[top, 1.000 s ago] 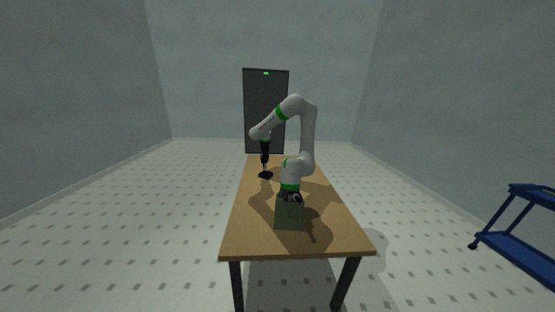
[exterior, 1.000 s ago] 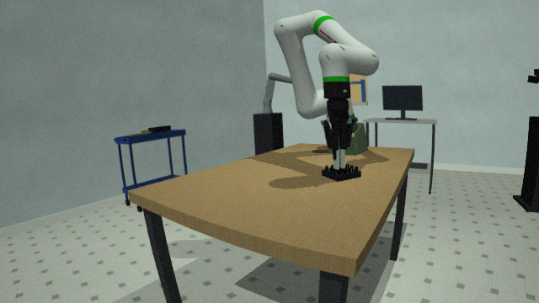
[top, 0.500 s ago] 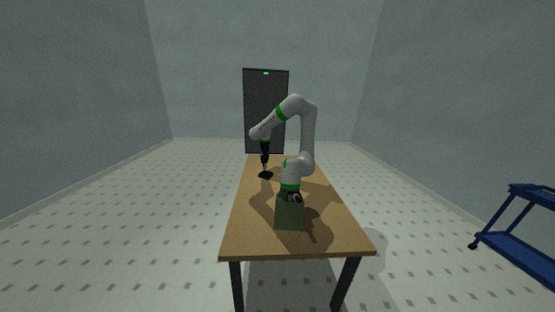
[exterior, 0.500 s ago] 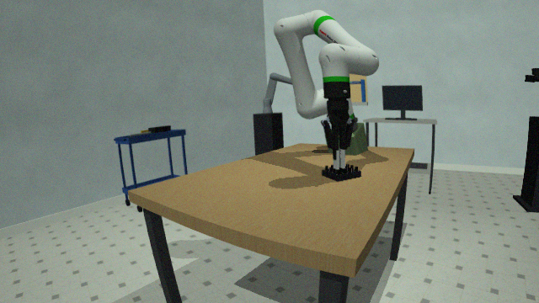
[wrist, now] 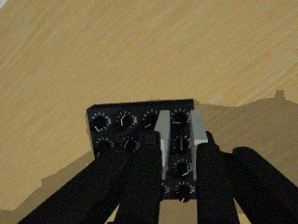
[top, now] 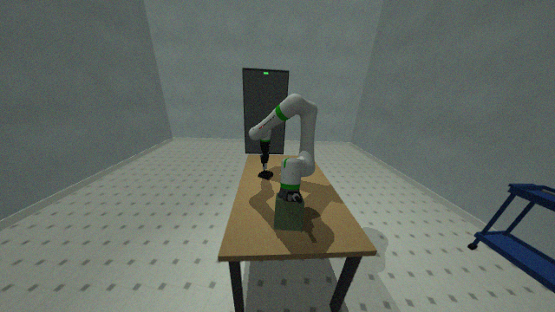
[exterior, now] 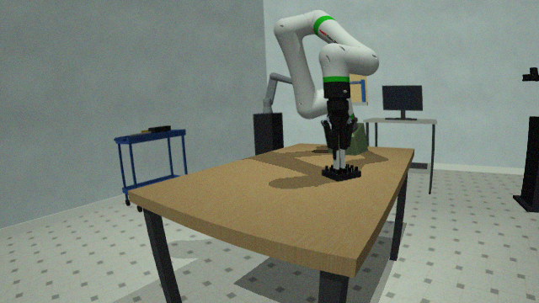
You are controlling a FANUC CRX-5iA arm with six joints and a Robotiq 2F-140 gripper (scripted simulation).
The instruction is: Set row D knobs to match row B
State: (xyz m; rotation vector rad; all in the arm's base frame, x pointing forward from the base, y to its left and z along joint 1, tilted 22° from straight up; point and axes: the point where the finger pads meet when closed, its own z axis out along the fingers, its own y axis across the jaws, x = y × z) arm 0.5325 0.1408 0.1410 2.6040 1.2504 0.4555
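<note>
And there's the hand (top: pixel 265 169) (exterior: pixel 339 167) (wrist: pixel 180 125), down at the knob box (top: pixel 270 175) (exterior: pixel 342 176) (wrist: pixel 142 105) — fingers slightly apart, nothing clamped. The box sits on the desk (top: pixel 256 238) (exterior: pixel 253 202) (wrist: pixel 140 55).

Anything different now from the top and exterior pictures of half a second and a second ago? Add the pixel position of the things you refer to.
No visible change. The arm (top: pixel 308 130) (exterior: pixel 296 63) keeps the same pose, and the gripper (top: pixel 265 168) (exterior: pixel 339 165) (wrist: pixel 180 125) stays pointing down at the knob box (top: pixel 263 175) (exterior: pixel 342 177) (wrist: pixel 111 106), which sits in the same spot on the table (top: pixel 256 243) (exterior: pixel 236 202) (wrist: pixel 60 60). Small knob turns can't be judged from those views.
</note>
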